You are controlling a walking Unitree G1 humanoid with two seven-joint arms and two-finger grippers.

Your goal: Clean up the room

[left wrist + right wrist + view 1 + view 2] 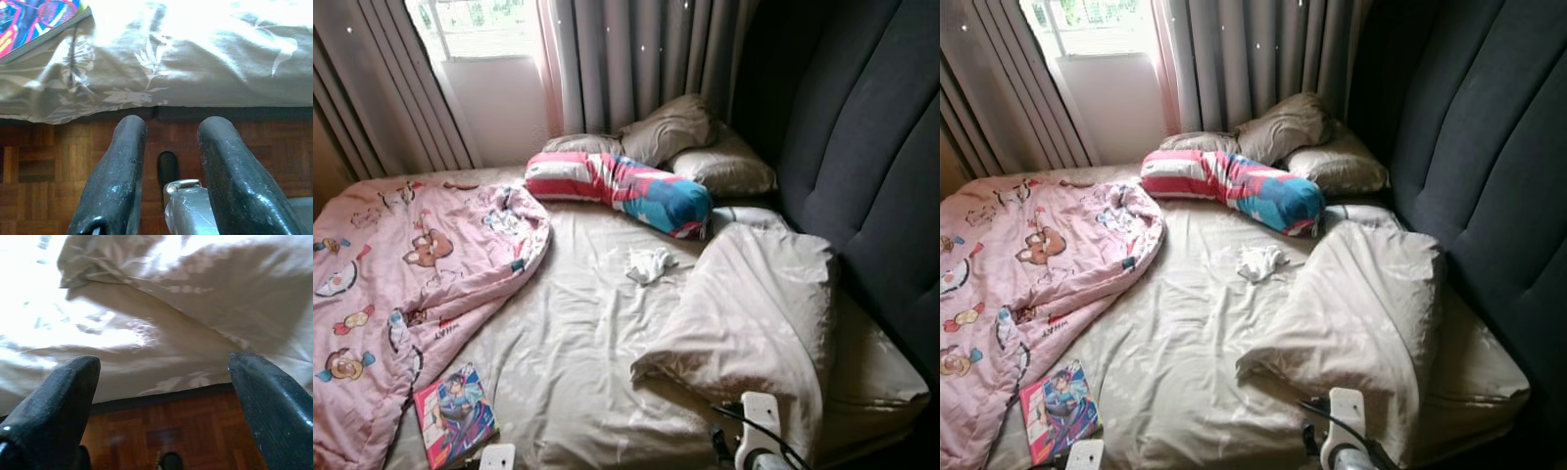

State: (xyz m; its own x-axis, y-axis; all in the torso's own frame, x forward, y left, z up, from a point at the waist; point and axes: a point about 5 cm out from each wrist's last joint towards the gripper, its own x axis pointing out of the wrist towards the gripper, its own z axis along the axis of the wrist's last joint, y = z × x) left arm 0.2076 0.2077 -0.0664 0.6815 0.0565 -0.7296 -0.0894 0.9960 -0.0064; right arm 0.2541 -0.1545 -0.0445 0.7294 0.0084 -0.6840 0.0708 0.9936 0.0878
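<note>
A bed (587, 352) with a rumpled beige sheet lies in front of me. On it lie a pink cartoon blanket (401, 284) at the left and a bunched beige duvet (754, 313) at the right. A crumpled white cloth (648, 263) sits in the middle. A colourful comic book (455, 413) lies at the near left edge, and its corner (34, 19) is in the left wrist view. My left gripper (171, 127) hangs open below the mattress edge, over the wooden floor (44, 171). My right gripper (164, 367) is wide open, low before the sheet's hanging edge (161, 357).
A striped red, white and blue bolster (617, 188) and two beige pillows (705, 147) lie at the head of the bed. A dark padded headboard (862, 176) runs along the right. Grey curtains (626, 59) and a window (480, 24) are behind.
</note>
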